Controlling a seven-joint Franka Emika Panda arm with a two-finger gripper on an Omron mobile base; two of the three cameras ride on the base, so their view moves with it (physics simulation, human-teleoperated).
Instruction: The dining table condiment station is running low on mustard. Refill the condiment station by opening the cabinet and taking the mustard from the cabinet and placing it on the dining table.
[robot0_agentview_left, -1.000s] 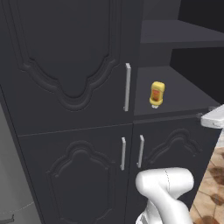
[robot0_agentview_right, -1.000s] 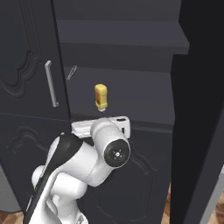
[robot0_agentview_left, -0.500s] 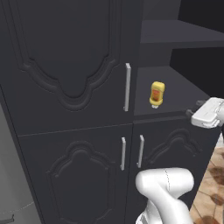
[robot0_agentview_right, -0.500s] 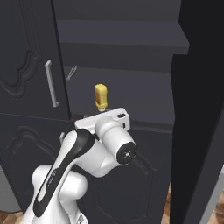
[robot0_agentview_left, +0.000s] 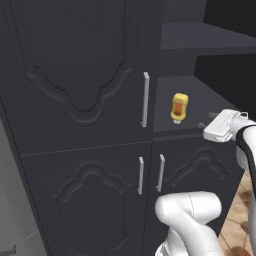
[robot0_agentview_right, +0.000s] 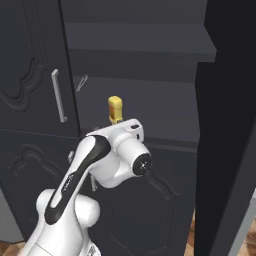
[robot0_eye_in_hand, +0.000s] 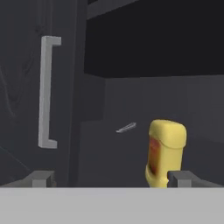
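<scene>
Ahead of the wide pincer (robot0_eye_in_hand: 109, 178), rightward: mustard (robot0_eye_in_hand: 166, 152), untouched.

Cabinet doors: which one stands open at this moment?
The upper right door of the cabinet is swung out, exposing the shelf with the mustard. The upper left door and both lower doors sit flush and closed.

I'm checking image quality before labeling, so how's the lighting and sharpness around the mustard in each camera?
Left base view: the mustard is crisp and bright against the dim cabinet shelf. Right base view: it stands evenly lit, its lower part hidden behind the arm. Hand view: softer, slightly blurry; dark recess above the bottle, no glare.
</scene>
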